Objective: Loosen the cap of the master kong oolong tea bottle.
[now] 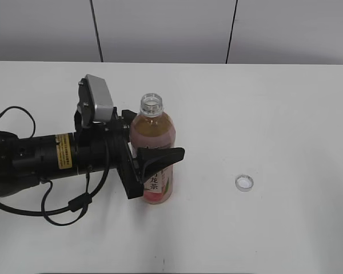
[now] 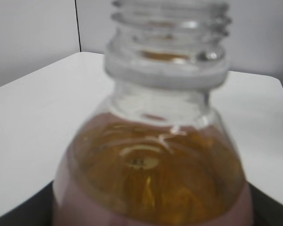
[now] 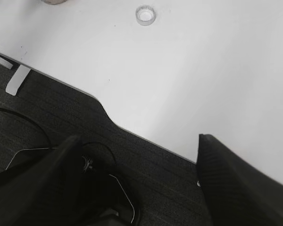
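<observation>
While the left arm lies low across the white table point(image 1: 286, 103), its left gripper point(image 1: 150, 164) is clamped around the middle of the bottle point(image 1: 152, 134), one black finger point(image 1: 163, 155) crossing the pink label. The bottle stands upright left of centre, its threaded neck bare and open at the top; the left wrist view shows amber tea up to the shoulder. Well to the right of it, the cap point(image 1: 244, 183) lies alone on the table, hollow side up. The right gripper point(image 3: 137, 179) hangs off the table's near edge, jaws spread wide and empty.
</observation>
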{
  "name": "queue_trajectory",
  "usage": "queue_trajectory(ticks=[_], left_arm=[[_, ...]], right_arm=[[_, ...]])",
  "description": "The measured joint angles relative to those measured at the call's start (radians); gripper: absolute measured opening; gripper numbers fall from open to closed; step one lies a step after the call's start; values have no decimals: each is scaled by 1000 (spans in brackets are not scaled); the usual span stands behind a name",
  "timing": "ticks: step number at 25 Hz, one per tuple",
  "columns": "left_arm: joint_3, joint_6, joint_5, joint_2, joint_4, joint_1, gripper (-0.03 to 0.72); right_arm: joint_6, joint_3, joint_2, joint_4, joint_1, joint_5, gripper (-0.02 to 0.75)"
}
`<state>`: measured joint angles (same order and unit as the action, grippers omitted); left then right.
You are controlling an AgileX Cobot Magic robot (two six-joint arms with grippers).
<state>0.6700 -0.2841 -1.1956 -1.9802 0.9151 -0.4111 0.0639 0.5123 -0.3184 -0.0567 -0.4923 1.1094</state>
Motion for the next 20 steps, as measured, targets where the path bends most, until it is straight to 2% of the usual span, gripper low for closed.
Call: queue_trajectory(ticks=[7, 14, 20], left_arm=[[0, 0, 0, 0, -1, 0, 440], [0, 0, 0, 0, -1, 0, 441], [0, 4, 0, 0, -12, 0, 477]], right_arm=[[0, 0, 71, 1, 0, -5, 565], [0, 0, 241, 4, 0, -5, 565], [0, 0, 324, 12, 0, -4, 565]])
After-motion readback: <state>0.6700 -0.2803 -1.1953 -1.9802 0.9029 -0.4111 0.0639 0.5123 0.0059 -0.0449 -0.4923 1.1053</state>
